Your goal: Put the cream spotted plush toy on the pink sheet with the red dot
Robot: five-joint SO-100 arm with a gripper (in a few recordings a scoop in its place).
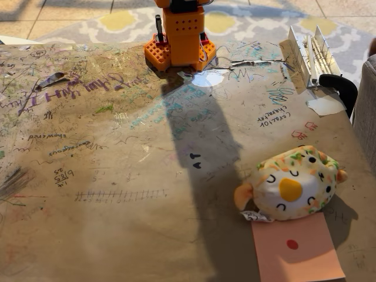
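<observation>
I see the plush [292,184] lying near the right edge of the tabletop [117,235], toward the front, face turned up at the camera, with its lower side touching or just overlapping the far edge of the pink sheet [296,247]. The sheet sits at the front edge near the right corner, its red dot [292,244] bare, so I judge the toy is beside its target rather than on it. From its rounded, puffy look I take the plush to be light and soft; it should squash under the fingers and not slip much, and nothing about it seems breakable. I would close across the narrower width of the body, over the middle, rather than on the small orange ear at its left or on the white tag [256,217] at its lower left, since those would let it swing. The sheet is thin paper and looks loose, so I expect dragging the toy could shove it. The orange arm base [181,36] stands at the far edge; of the claw I cannot tell whether it is open or closed. The brown tabletop is covered in scribbles; I can make out something like "5819" at the left and lines of handwriting elsewhere that are turned around and not legible to me. I see no brand names.
</observation>
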